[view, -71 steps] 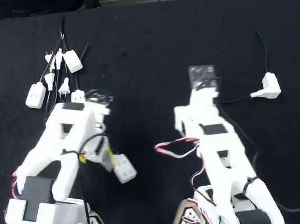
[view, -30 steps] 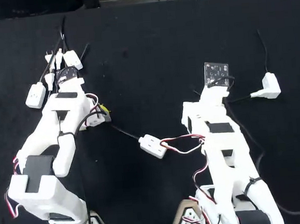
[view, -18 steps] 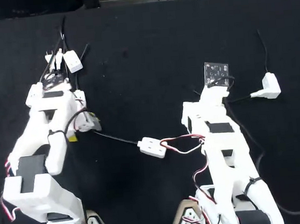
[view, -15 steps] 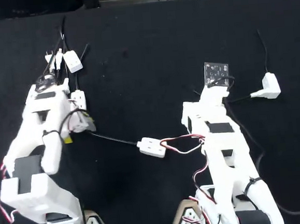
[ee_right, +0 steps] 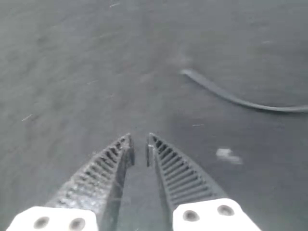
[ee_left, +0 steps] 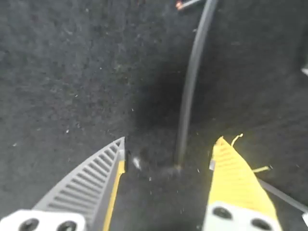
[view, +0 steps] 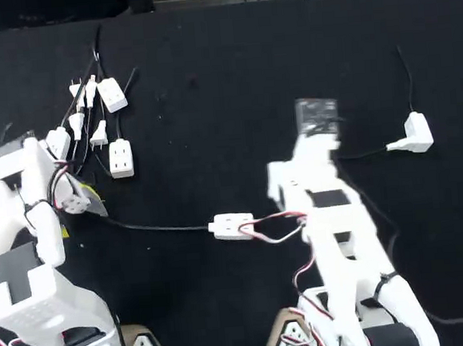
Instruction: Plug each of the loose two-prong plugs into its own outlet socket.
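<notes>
A white outlet socket (view: 232,226) lies mid-table, and its black cable (view: 151,226) runs left to my left arm. My left gripper (view: 79,199) is open at the table's left edge. In the left wrist view the left gripper (ee_left: 171,142) straddles that cable (ee_left: 192,82) without pinching it. Several white plugs and sockets lie in a cluster at the back left, among them a plug (view: 113,94) and a socket (view: 120,158). A socket with a plug (view: 417,133) already in it lies at the far right. My right gripper (ee_right: 139,139) is shut and empty over bare cloth.
The black cloth (view: 231,69) covers the whole table. A thin dark cable (ee_right: 231,96) crosses ahead of the right gripper. The right arm (view: 330,205) stands between the middle socket and the far-right socket, with red and white wires looping toward the socket.
My left arm has swung left away from the plug cluster, uncovering a socket there. The middle socket slid slightly left on its cable. The right arm shifted a little left.
</notes>
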Controlling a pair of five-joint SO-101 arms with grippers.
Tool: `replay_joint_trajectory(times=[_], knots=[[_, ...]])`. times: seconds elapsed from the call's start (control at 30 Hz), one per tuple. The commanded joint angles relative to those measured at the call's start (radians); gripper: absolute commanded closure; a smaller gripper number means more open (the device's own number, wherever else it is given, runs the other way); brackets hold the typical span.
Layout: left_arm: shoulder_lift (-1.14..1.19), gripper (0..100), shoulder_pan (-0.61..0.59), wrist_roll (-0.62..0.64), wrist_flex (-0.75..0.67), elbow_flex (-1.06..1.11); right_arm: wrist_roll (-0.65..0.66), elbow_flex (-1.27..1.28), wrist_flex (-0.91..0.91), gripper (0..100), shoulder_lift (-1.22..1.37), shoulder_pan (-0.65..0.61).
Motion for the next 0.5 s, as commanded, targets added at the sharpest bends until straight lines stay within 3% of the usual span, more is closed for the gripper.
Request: replay_joint_trajectory(times=[0.0,0.17,0.47], knots=[[-0.107,71,0.005,-0.014,0.080,-0.082,0.094,-0.045,0.031,99.2,-0.028,-0.095],[-0.310,71,0.067,-0.015,0.074,0.013,0.112,-0.056,0.071,98.8,-0.028,-0.110],[-0.582,71,0.231,-0.015,-0.397,0.512,0.140,-0.116,0.391,98.7,-0.028,-0.173]])
